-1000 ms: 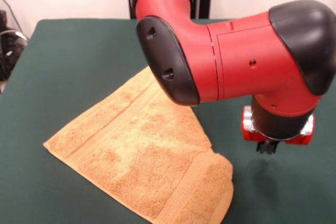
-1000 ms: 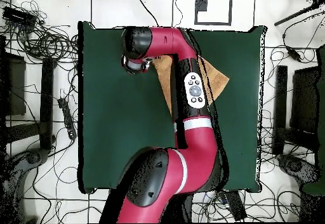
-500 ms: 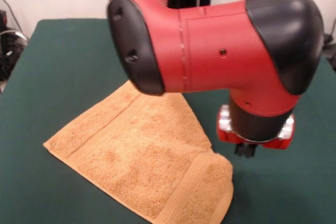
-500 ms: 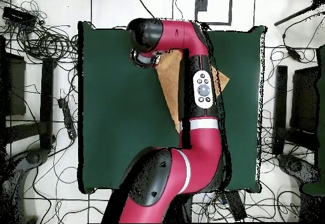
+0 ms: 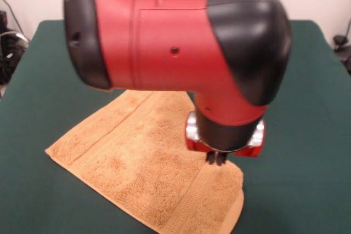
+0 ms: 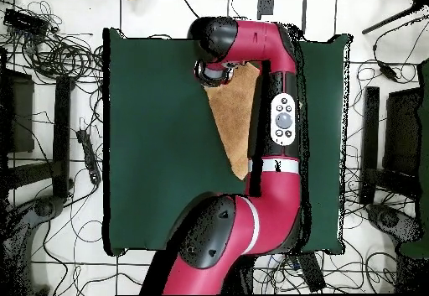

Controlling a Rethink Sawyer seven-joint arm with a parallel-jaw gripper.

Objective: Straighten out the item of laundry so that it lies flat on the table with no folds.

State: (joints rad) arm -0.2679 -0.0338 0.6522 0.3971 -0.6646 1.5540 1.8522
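Note:
The golden-orange towel [image 5: 142, 157] lies on the dark green table [image 5: 49, 58], near its front edge in the front view. It is folded into a rough triangle, and its near right corner [image 5: 219, 201] is doubled over with a woven band showing. My gripper [image 5: 216, 158] hangs under the red wrist, just above the towel's right edge by that doubled corner. Its dark fingertips are together and hold nothing. In the overhead view the arm hides part of the towel [image 6: 237, 112], and the wrist [image 6: 213, 72] covers the gripper.
The bulky red and black arm [image 5: 164, 36] fills the upper middle of the front view and hides the towel's far part. Bare green cloth [image 6: 151, 142] lies around the towel. Cables and stands [image 6: 59, 58] ring the table on the floor.
The arm has swung left in the front view. The gripper has moved from above bare table to the right of the towel to above the towel's right edge. The towel has not moved.

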